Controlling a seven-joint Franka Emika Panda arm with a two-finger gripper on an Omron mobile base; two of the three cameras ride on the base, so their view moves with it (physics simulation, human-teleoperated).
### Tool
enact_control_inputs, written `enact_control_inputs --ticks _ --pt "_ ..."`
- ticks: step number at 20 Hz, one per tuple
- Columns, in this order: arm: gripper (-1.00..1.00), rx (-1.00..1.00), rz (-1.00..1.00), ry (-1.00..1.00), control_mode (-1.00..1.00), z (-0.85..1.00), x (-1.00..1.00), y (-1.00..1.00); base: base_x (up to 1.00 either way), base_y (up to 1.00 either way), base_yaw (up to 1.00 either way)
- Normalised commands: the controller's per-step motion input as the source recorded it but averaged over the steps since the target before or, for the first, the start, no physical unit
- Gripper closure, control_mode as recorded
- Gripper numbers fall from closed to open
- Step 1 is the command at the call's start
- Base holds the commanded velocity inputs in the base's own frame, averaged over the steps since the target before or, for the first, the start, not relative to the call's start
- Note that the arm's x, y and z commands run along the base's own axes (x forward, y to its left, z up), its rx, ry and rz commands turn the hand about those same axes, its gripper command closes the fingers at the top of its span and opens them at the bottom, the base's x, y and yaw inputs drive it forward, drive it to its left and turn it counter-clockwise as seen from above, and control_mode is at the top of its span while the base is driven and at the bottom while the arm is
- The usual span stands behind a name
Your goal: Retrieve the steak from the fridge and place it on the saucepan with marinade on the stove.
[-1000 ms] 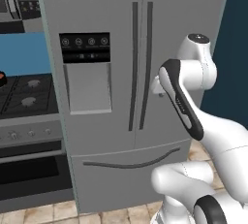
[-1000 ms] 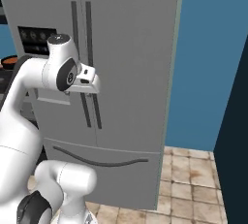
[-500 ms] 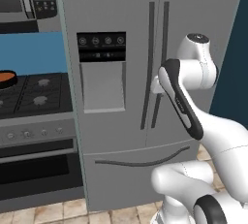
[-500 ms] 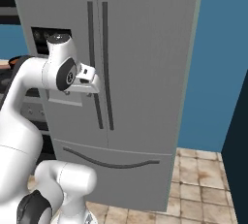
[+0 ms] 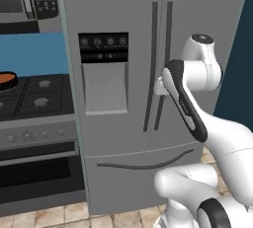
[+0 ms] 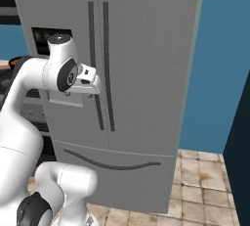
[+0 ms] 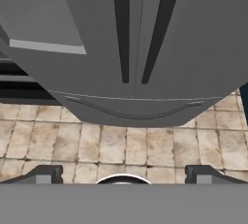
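fridge (image 5: 148, 49) doors closed | gripper (image 7: 123, 174) released, facing your door handles (image 7: 133, 24) | saucepan (image 5: 7, 80) on stove (image 5: 34, 94)

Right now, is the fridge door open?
No, both fridge doors sit shut, their long dark handles side by side.

One fridge (image 5: 128, 34) with two long door handles (image 5: 151, 64), one stove (image 5: 34, 98), one saucepan (image 5: 7, 80)

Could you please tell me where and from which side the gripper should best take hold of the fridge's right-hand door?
Probably by its long dark handle, the right one of the pair at the centre seam of the fridge. It is a vertical bar, so the open gripper should come straight from the front, fingers either side, around mid-height. Both doors are shut.
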Motion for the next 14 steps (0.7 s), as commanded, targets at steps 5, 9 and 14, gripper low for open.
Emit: enact_control_inputs --ticks 5,9,14 --pt "-1.0 0.0 0.0 0.0 -1.0 0.0 0.0 0.0 0.0 0.0 0.0" --pt "-1.0 0.0 0.0 0.0 -1.0 0.0 0.0 0.0 0.0 0.0 0.0" --pt "-1.0 0.0 -0.01 0.0 -1.0 0.0 0.12 0.02 0.0 0.0 0.0"
